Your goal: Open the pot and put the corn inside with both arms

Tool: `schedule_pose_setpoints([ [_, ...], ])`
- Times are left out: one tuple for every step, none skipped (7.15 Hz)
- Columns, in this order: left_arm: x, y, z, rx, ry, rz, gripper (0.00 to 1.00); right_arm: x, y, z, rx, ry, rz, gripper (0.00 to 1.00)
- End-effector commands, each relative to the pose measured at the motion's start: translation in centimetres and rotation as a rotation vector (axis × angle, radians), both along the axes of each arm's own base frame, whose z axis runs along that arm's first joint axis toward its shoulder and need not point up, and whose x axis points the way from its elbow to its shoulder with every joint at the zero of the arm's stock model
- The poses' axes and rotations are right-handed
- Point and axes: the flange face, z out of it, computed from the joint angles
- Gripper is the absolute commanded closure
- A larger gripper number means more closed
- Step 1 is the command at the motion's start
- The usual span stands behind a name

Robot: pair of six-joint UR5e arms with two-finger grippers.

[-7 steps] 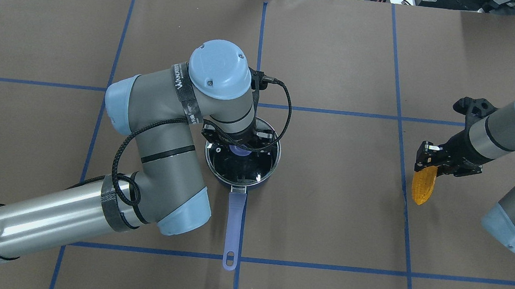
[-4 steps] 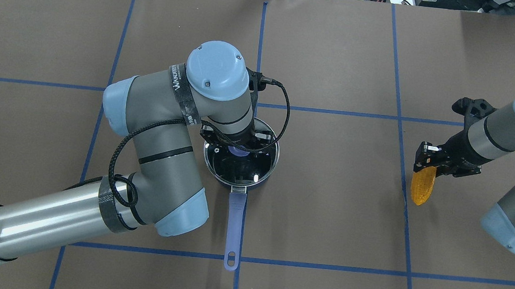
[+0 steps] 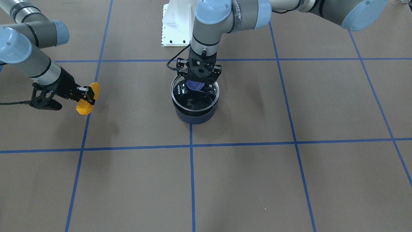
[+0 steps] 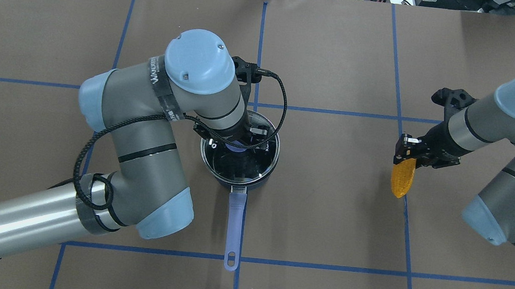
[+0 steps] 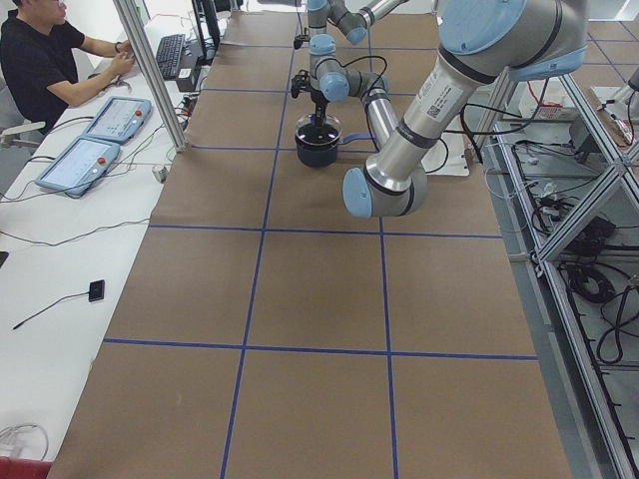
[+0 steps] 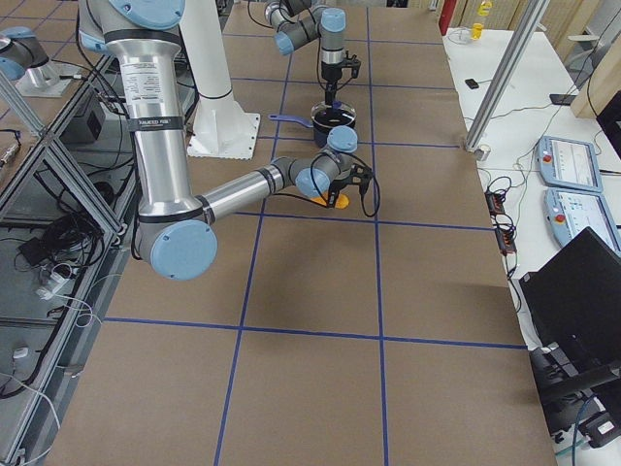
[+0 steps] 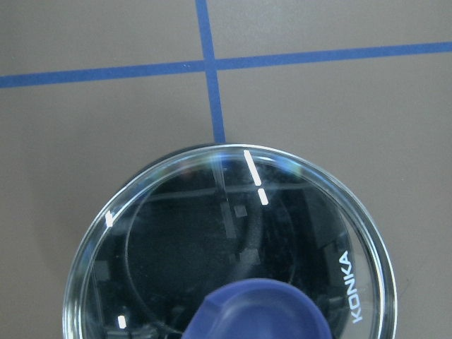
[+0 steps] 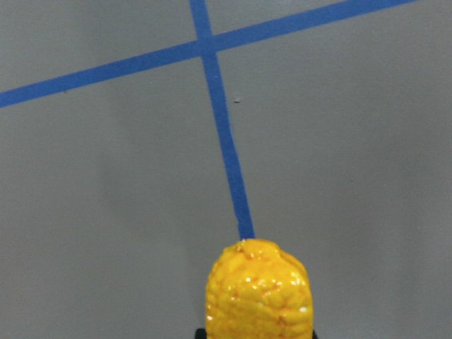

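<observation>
Across the table [image 4: 327,208] lay brown paper, ruled into large squares by blue tape lines [image 4: 321,266]. Near the middle, on one of those lines between two crossings, stood the pot [image 3: 193,116], its periwinkle handle [image 4: 234,227] lying along the tape toward the white base plate [image 3: 175,32] at the robot's side. A glass lid [image 7: 127,233] lettered KONKA covered the pot's mouth; whether it rested on the rim or hung just above it could not be told. The left gripper [image 3: 195,84] came straight down over it, its fingers pinched on the lid's blue knob [image 7: 258,314]. Well apart from the pot, toward the robot's right, the right gripper [image 4: 406,155] was clamped around the middle of the corn [image 4: 402,178]. The cob hung clear of the paper with one end over a tape line. Beyond the table's far long edge ran a white bench [image 5: 40,299] with two light-blue control tablets [image 5: 78,165] and a keyboard [image 5: 172,55], where a person in a black shirt [image 5: 45,60] sat. An aluminium post [image 5: 150,70] rose at the table's edge, and an open black laptop [image 6: 572,301] sat farther along the bench.
</observation>
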Motion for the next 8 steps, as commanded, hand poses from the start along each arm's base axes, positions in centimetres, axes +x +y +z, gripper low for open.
schedule_pose_setpoints([
  [-5.9,-2.0,2.7,0.056,-0.003,-0.015,0.39,-3.9,-1.8,-8.1,0.032,-0.026,-0.022,0.55],
  [-8.6,-3.8,4.2,0.054,-0.008,-0.002,0.39,-5.1,-2.3,-11.4,0.047,-0.037,-0.028,0.55],
  [-11.6,-5.5,6.4,0.064,-0.017,0.011,0.39,-6.0,-2.2,-13.5,0.073,-0.057,-0.036,0.55],
  [-14.7,-7.4,8.6,0.096,-0.034,0.028,0.39,-6.9,-2.0,-15.2,0.091,-0.071,-0.046,0.55],
  [-17.3,-8.8,10.8,0.113,-0.046,0.049,0.40,-8.1,-1.6,-17.3,0.112,-0.083,-0.055,0.55],
  [-19.3,-9.4,13.6,0.141,-0.059,0.090,0.40,-10.1,-1.0,-20.2,0.143,-0.073,-0.055,0.55],
  [-21.4,-10.2,15.7,0.154,-0.075,0.100,0.40,-12.3,0.0,-22.9,0.166,-0.052,-0.057,0.56],
  [-23.4,-10.9,17.7,0.179,-0.096,0.112,0.40,-13.9,0.7,-25.2,0.184,-0.034,-0.056,0.56],
])
